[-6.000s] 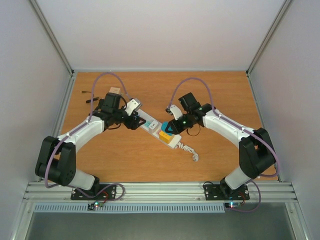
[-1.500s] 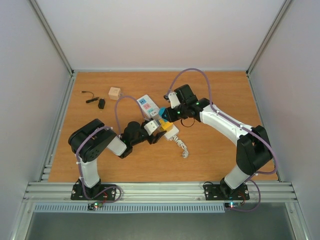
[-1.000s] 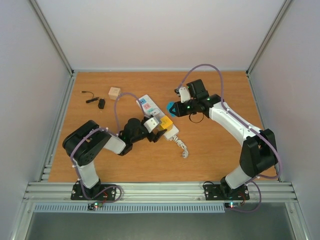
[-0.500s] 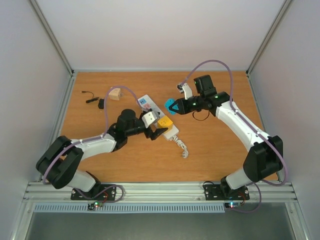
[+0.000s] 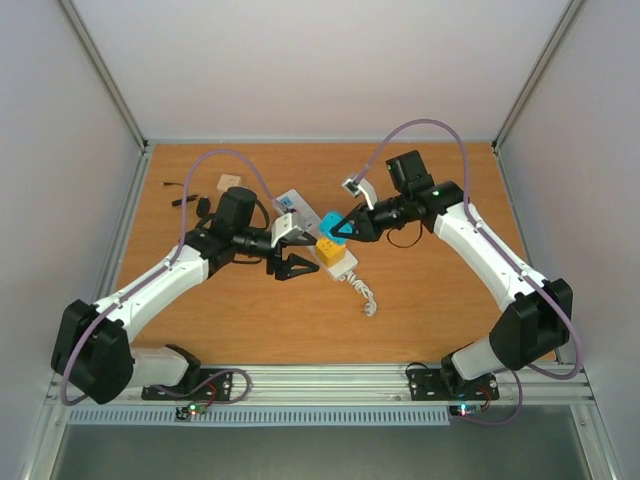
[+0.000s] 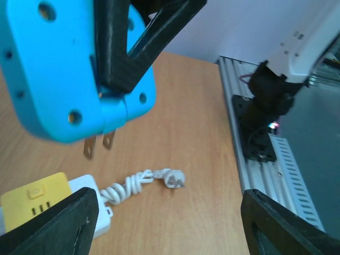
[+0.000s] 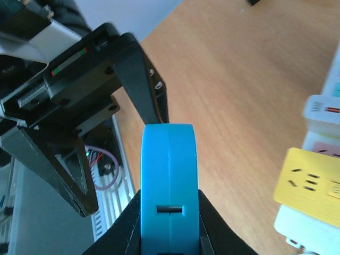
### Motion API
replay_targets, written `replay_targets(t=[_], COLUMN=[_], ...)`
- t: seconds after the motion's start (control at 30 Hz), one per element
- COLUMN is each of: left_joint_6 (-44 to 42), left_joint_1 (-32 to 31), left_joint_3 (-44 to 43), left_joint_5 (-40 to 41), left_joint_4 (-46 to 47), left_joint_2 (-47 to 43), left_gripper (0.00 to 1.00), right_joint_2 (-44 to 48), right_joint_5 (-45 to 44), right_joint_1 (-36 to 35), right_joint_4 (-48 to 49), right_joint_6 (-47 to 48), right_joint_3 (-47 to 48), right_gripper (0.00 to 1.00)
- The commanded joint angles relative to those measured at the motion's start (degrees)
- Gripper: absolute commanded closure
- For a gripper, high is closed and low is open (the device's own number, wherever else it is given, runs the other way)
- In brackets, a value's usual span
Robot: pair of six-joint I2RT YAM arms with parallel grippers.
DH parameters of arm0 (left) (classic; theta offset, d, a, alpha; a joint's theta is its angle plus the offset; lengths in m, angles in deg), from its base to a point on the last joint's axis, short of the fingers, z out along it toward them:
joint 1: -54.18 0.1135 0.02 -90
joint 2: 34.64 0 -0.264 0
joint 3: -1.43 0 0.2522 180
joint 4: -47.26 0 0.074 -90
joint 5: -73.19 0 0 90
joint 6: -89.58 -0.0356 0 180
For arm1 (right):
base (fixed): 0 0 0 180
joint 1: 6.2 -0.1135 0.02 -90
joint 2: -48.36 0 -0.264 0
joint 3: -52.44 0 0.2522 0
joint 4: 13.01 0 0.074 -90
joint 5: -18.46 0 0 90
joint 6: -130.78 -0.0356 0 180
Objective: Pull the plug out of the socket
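Note:
The socket is a white power strip (image 5: 300, 212) lying slantwise at mid-table, with a yellow adaptor (image 5: 330, 251) plugged in near its cord end. My right gripper (image 5: 341, 228) is shut on a blue plug (image 5: 329, 221) and holds it in the air well above the strip, its two prongs (image 6: 98, 146) bare and clear of the strip. The right wrist view shows the plug (image 7: 169, 170) clamped between the fingers. My left gripper (image 5: 300, 266) is open and empty, hovering beside the strip's near end. The yellow adaptor also shows in the left wrist view (image 6: 33, 199).
The strip's short white cord (image 5: 362, 293) curls towards the front, ending in a white plug (image 6: 173, 179). A small wooden cube (image 5: 229, 183), a small black adaptor (image 5: 201, 207) and a thin black cable (image 5: 178, 200) lie at the back left. An aluminium rail (image 5: 320, 380) borders the front.
My right gripper pulled the blue plug off the strip and lifted it well above the strip. My left arm stretched out; its gripper let go and opened wide.

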Motion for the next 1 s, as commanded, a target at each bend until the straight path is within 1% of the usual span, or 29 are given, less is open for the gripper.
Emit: replay_targets(t=[0.0, 0.13, 0.3, 0.57, 0.67, 0.8, 0.97], left_joint_6=[-1.83, 2.02, 0.89, 2.96, 2.33, 1.01, 1.75], left_joint_1=[0.33, 0.82, 0.87, 1.0, 1.13, 1.13, 1.13], left_joint_3=[-3.12, -3.09, -4.63, -4.28, -4.41, -4.41, -4.28], left_joint_5=[-6.09, -7.3, -8.04, -11.98, -13.2, -14.87, -15.37], left_joint_4=[-10.99, -12.16, -18.79, -19.39, -20.97, -22.57, -21.51], left_joint_2=[-1.93, -3.38, -4.84, -7.22, -7.56, -8.07, -8.19], left_gripper=[0.28, 0.34, 0.37, 0.44, 0.45, 0.49, 0.57], right_joint_2=[1.97, 2.97, 4.53, 4.33, 4.72, 4.68, 4.65], right_joint_5=[3.09, 4.41, 4.87, 1.76, 1.64, 1.71, 1.71], right_joint_1=[-3.54, -6.05, -8.57, -13.72, -14.32, -14.5, -14.63], right_joint_4=[-3.64, -5.01, -6.2, -6.85, -6.79, -7.19, -6.92], right_joint_6=[6.48, 8.79, 10.06, 10.37, 10.14, 10.11, 10.05], right_joint_3=[1.12, 0.49, 0.53, -1.12, -1.53, -1.64, -2.02], right_gripper=[0.93, 0.94, 0.94, 0.94, 0.95, 0.95, 0.95])
